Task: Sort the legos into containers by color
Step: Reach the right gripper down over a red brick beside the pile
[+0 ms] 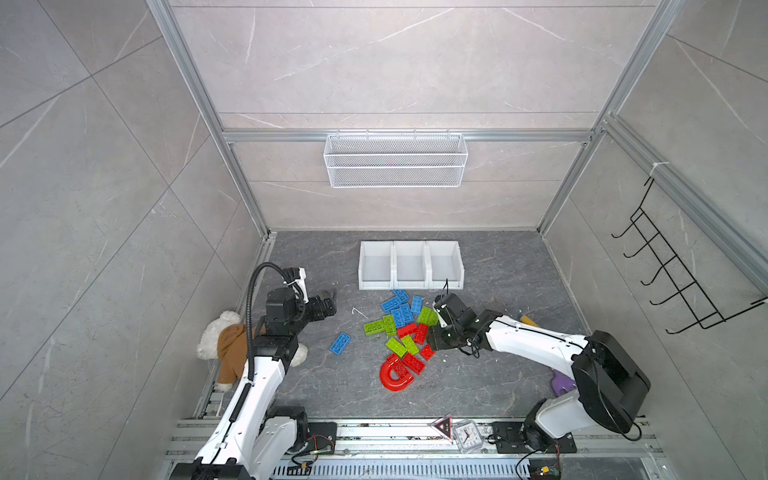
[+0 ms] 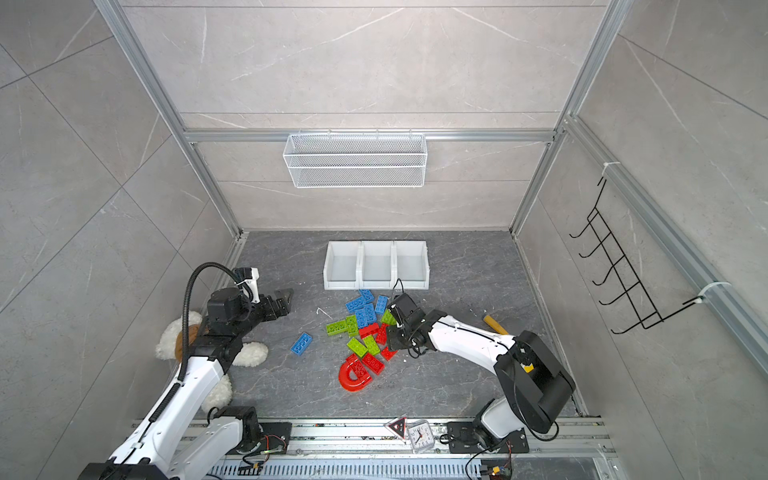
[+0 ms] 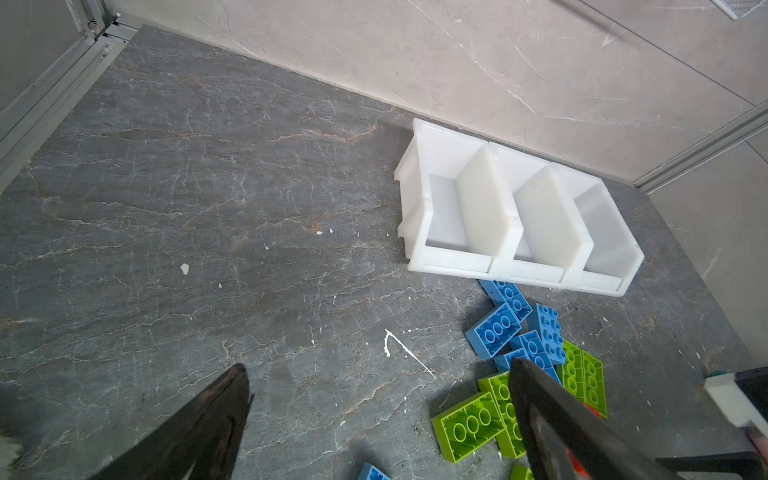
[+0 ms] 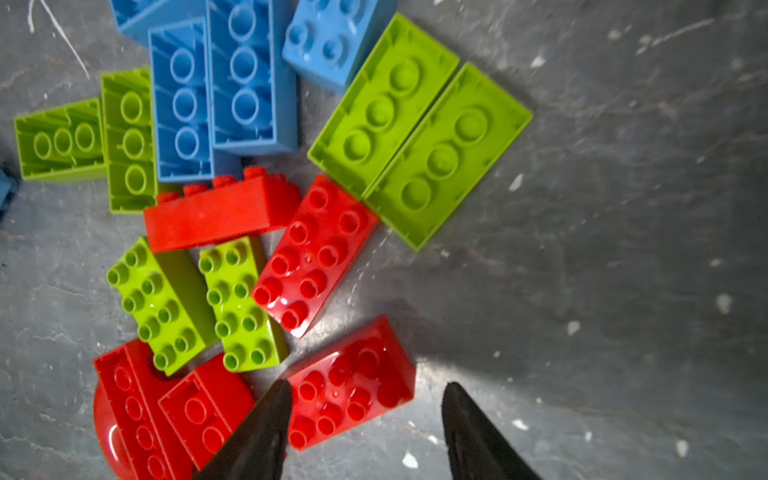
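Legos lie loose on the dark grey marbled surface (image 1: 478, 386), all short of the bins. Nearest is a glossy red arch-shaped piece (image 1: 388, 380), with two red bricks overlapping it. Just beyond, at the pile's right edge, a red eight-stud brick (image 4: 353, 382) lies studs up between the right fingers (image 4: 266, 436). These black tips stand moderately apart, one at the brick's edge and the other just clear of its opposite side, so they straddle it with no visible clamp. Off to the left, well apart from the pile, rests a lone blue brick (image 1: 340, 343). Behind the straddled brick sit two lime-green studs-up bricks (image 4: 166, 307), side by side, then two more red bricks (image 4: 316, 253), one of them on its side. Further back, four lime-green upturned bricks (image 4: 419, 137) lie two on each flank of the pile. Beyond them a cluster of blue bricks (image 1: 399, 309) reaches right up to the bins. The left fingers (image 3: 208, 424) hang spread wide above bare surface, left of the pile, holding nothing. Three white plastic open-front bins (image 1: 410, 286) stand touching side by side near the back wall. A white wire-mesh basket (image 1: 395, 160) hangs on that wall above.
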Controlling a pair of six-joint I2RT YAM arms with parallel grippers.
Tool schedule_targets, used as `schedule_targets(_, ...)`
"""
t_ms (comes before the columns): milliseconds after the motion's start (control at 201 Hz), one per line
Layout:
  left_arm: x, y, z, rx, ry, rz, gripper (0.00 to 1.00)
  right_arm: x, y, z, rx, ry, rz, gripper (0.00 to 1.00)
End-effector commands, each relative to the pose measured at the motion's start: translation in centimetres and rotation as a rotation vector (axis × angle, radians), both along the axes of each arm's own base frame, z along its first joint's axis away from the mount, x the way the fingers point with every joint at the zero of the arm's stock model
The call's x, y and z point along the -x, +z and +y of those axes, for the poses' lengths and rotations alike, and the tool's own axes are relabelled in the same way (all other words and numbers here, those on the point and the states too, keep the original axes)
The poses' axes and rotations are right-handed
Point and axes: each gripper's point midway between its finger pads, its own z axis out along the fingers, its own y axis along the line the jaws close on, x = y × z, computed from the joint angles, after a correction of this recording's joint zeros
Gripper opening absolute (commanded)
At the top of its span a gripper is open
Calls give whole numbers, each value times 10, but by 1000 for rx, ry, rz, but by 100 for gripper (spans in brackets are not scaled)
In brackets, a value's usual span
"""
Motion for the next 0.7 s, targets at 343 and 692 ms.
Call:
schedule_targets(343, 5, 24, 2, -4, 27, -46, 100, 19, -24, -14, 114, -44, 67, 62)
schedule_targets(692, 5, 21, 4, -15, 36, -38, 100, 27, -27, -46, 236, -78, 78, 64)
